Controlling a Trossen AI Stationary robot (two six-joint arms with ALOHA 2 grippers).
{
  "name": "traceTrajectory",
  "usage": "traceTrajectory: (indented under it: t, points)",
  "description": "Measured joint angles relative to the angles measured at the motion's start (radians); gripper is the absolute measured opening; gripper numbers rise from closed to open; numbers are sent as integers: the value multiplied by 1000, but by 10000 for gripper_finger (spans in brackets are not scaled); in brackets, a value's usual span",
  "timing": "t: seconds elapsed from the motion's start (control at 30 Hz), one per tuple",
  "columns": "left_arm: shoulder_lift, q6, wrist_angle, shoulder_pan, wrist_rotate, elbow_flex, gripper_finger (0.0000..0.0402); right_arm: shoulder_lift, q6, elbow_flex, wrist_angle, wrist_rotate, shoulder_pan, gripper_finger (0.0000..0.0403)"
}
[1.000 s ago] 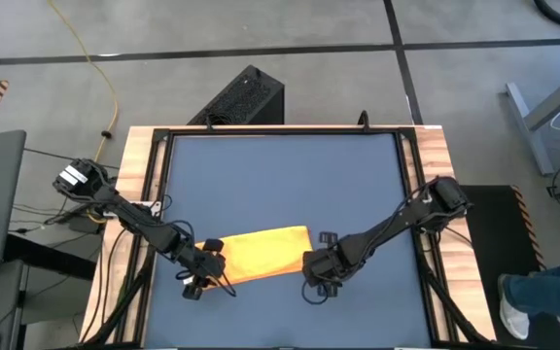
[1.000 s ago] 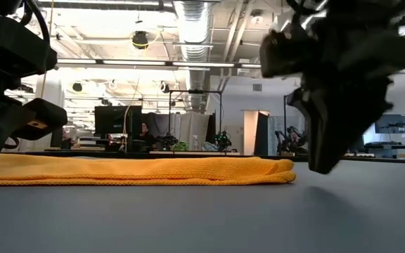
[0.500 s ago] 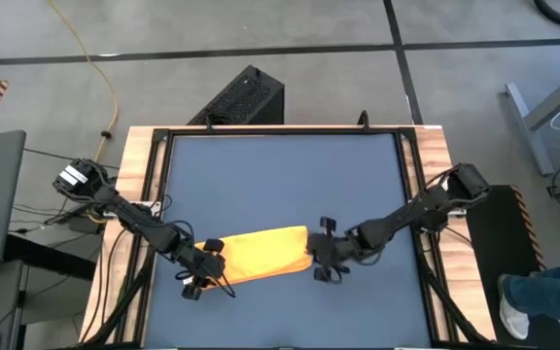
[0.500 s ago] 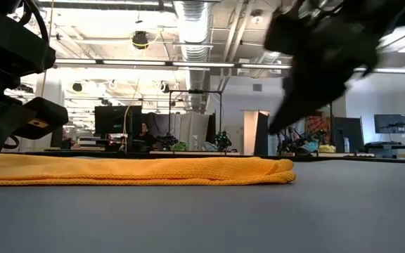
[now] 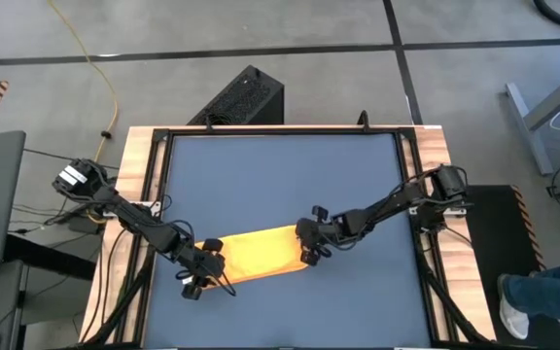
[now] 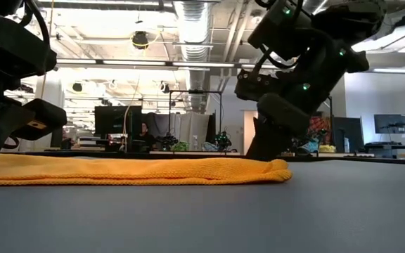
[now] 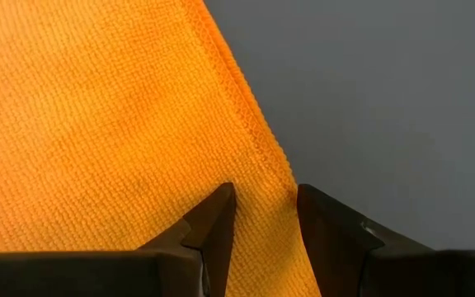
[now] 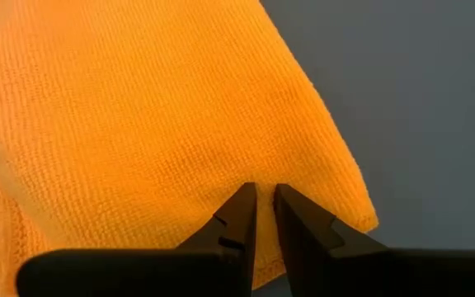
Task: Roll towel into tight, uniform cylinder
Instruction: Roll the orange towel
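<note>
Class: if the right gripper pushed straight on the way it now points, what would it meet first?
The right gripper would probably meet the bright yellow soft cloth towel at once; its nearly closed fingertips already sit on it.

The high camera hangs above and looks straight down on the whole worktop (image 5: 285, 175), both arms and the floor around it. The low camera sits at worktop height, close to the surface, facing level across it into the room beyond. Each wrist camera looks forward past its own pincer (very near, the cloth fills most of the picture). All four views share the yellow towel (image 5: 256, 253) (image 6: 132, 171) (image 7: 97, 124) (image 8: 138, 124) on the dark blue mat (image 5: 280, 185).
</note>
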State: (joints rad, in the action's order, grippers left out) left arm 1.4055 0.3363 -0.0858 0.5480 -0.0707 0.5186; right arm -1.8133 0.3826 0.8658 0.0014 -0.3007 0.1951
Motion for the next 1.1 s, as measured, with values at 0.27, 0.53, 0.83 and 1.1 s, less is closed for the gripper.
traceTrajectory:
  t: [0.27, 0.53, 0.83, 1.1]
  points:
    - [0, 22, -35, 0, -1, 0, 128, 39, -9, -5, -61, -159, 10, 76]
    - [1, 1, -31, 0, 5, 16, 128, 97, -25, -5, -49, -121, 25, 76]
    - [2, -37, -46, 0, 16, 42, 128, 149, -25, -4, 46, -56, 111, 76]
    - [2, -23, -56, 0, 28, 42, 128, 40, -13, -3, 102, -54, 139, 76]
